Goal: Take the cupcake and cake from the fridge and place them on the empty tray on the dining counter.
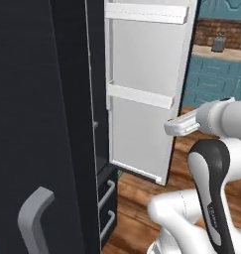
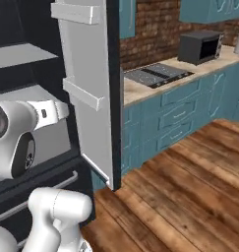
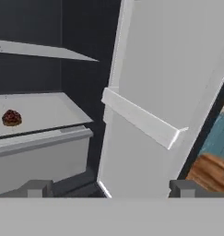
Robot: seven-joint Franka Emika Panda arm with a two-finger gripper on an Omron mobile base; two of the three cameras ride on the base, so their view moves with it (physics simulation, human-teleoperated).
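Observation:
The fridge point(image 1: 47, 124) is tall and dark; its left door is partly open and its right door point(image 1: 147, 89) is swung open, showing a white inner face. In the hand view the cake point(image 3: 12, 118), small, round and dark brown with reddish specks, sits on a light grey inner shelf point(image 3: 49, 110) at the left. My gripper point(image 3: 111, 188) is open with nothing between its fingertips point(image 3: 37, 188). It hangs outside the fridge, facing the gap between the shelf and the open door, well short of the cake. The cupcake, the tray and the dining counter are out of view.
White door shelves point(image 3: 141, 120) jut from the open door close to my hand point(image 1: 181, 126). Below the shelf are grey drawers point(image 3: 39, 156). To the right runs a teal kitchen counter point(image 2: 175, 113) with a cooktop point(image 2: 155, 74) and a microwave point(image 2: 199, 47). Wooden floor point(image 2: 190, 197) lies open there.

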